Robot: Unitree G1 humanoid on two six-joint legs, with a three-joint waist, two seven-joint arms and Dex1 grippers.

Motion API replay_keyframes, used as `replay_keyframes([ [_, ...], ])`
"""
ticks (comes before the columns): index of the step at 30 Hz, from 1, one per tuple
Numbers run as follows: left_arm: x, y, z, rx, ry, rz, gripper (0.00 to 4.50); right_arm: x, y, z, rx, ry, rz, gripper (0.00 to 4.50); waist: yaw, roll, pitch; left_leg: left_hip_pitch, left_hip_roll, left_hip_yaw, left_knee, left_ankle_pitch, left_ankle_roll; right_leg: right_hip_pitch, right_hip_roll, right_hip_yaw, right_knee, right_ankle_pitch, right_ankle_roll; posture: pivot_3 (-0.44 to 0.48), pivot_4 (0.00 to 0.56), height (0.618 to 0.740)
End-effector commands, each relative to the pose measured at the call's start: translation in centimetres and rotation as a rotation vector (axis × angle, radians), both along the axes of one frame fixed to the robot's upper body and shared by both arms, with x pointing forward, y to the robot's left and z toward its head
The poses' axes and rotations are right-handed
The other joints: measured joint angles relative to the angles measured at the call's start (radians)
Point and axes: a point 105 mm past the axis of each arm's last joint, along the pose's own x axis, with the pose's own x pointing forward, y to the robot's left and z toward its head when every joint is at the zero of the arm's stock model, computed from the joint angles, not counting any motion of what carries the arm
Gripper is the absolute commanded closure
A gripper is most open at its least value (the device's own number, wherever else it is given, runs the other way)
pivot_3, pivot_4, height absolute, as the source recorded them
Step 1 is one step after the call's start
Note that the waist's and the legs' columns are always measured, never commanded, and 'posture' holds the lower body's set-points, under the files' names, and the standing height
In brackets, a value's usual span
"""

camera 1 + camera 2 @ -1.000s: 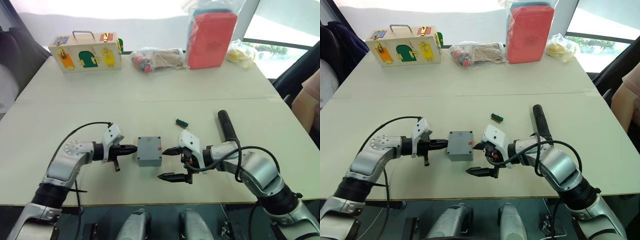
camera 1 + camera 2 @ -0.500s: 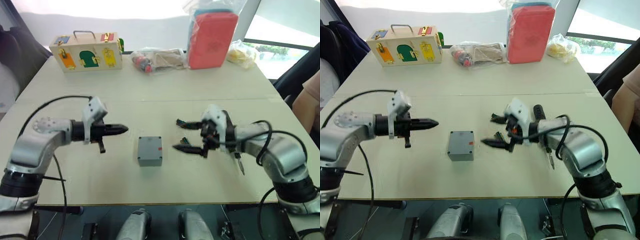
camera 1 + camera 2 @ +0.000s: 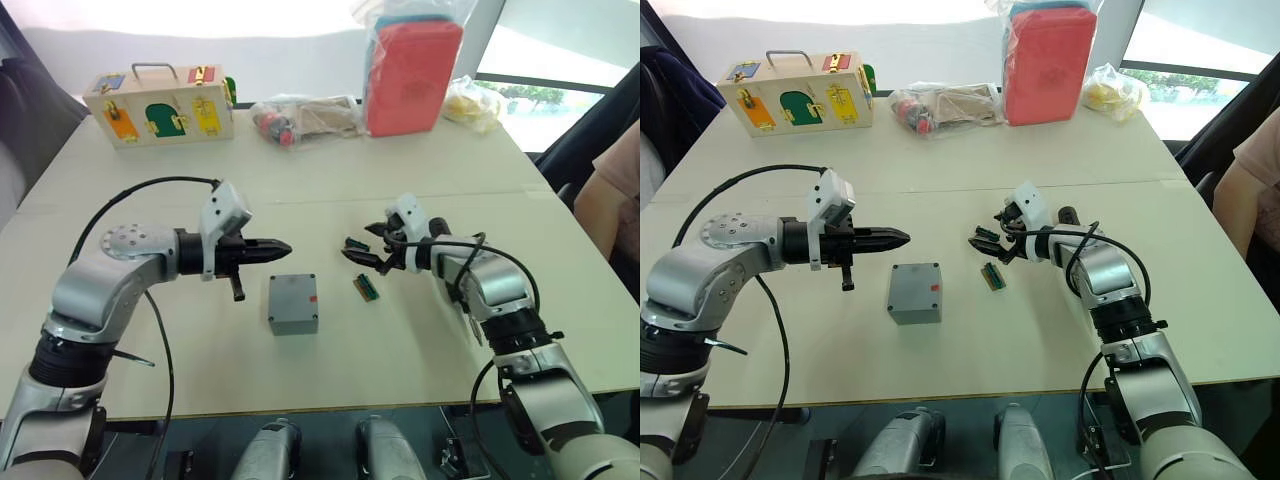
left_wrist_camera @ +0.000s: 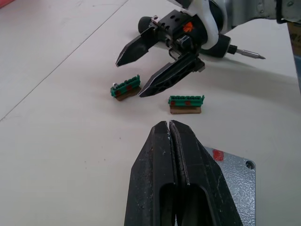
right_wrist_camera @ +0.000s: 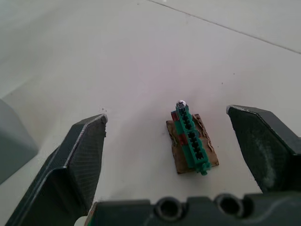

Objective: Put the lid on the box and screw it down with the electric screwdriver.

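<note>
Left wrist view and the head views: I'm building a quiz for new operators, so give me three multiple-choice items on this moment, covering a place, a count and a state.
1. Where does the box sit?
A. on the wooden case
B. on the table between the arms
C. in the right gripper

2. How many small green connector pieces lie on the table?
A. two
B. four
C. none

3. How are the left gripper fingers?
A. wide open
B. shut on the box
C. shut, holding nothing

Key: B, it rests on the table; A, the left wrist view shows two; C, the fingers meet above the box.
</note>
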Motion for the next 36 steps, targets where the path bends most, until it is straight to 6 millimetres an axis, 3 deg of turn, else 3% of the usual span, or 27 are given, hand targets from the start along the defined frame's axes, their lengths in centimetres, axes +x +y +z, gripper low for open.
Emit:
replay_keyframes([
  [1, -0.4, -0.2, 0.2, 0.007, -0.029, -0.006, 4.5, 0.8, 0.8, 1.6, 0.024, -0.064, 0.012, 1.64, -0.001, 0.0, 0.0, 0.0, 0.0, 0.0, 0.0, 0.0, 0.0, 0.0, 0.0, 0.0, 0.0, 0.0, 0.0, 0.0, 0.15, 0.74],
  [2, -0.4, -0.1, 0.1, 0.008, -0.026, -0.005, 4.5, 1.0, 0.8, 1.6, 0.026, -0.065, 0.007, 2.01, -0.001, 0.0, 0.0, 0.0, 0.0, 0.0, 0.0, 0.0, 0.0, 0.0, 0.0, 0.0, 0.0, 0.0, 0.0, 0.0, 0.15, 0.74],
  [18, -0.2, 0.4, -1.2, 0.025, -0.018, 0.006, 4.5, 2.0, 1.2, 1.2, 0.019, -0.071, -0.009, 2.01, -0.001, 0.0, 0.0, 0.0, 0.0, 0.0, 0.0, 0.0, 0.0, -0.001, 0.0, 0.0, 0.003, 0.0, 0.0, 0.0, 0.15, 0.74],
  [21, -0.2, 0.3, -1.3, 0.024, -0.019, 0.007, 4.5, 2.2, 1.3, 1.1, 0.007, -0.077, -0.014, 2.68, -0.001, 0.0, 0.0, 0.0, 0.0, 0.0, 0.0, 0.0, 0.0, -0.002, 0.0, 0.0, 0.006, 0.0, 0.0, 0.0, 0.15, 0.74],
  [25, -0.2, 0.3, -1.3, 0.023, -0.021, 0.008, 4.5, 2.3, 1.3, 1.0, 0.007, -0.079, -0.02, 4.35, -0.001, 0.0, 0.0, 0.0, 0.0, 0.0, 0.0, 0.0, -0.001, -0.002, 0.0, 0.0, 0.006, 0.0, 0.0, 0.0, 0.15, 0.74],
  [32, 0.0, 0.5, -1.3, 0.021, -0.024, 0.018, 4.5, 2.3, 1.2, 0.9, 0.0, -0.084, -0.022, 4.44, -0.001, 0.0, 0.0, 0.0, 0.0, 0.0, 0.0, 0.0, -0.001, -0.002, 0.0, 0.0, 0.007, 0.0, 0.0, 0.0, 0.15, 0.74],
  [36, 0.1, 0.6, -1.3, 0.02, -0.023, 0.02, 4.5, 2.1, 0.8, 1.8, 0.006, -0.111, -0.02, 4.44, -0.001, 0.0, 0.0, 0.0, 0.0, 0.0, 0.0, 0.0, -0.001, -0.003, 0.0, 0.0, 0.007, 0.0, 0.0, 0.0, 0.15, 0.74],
])
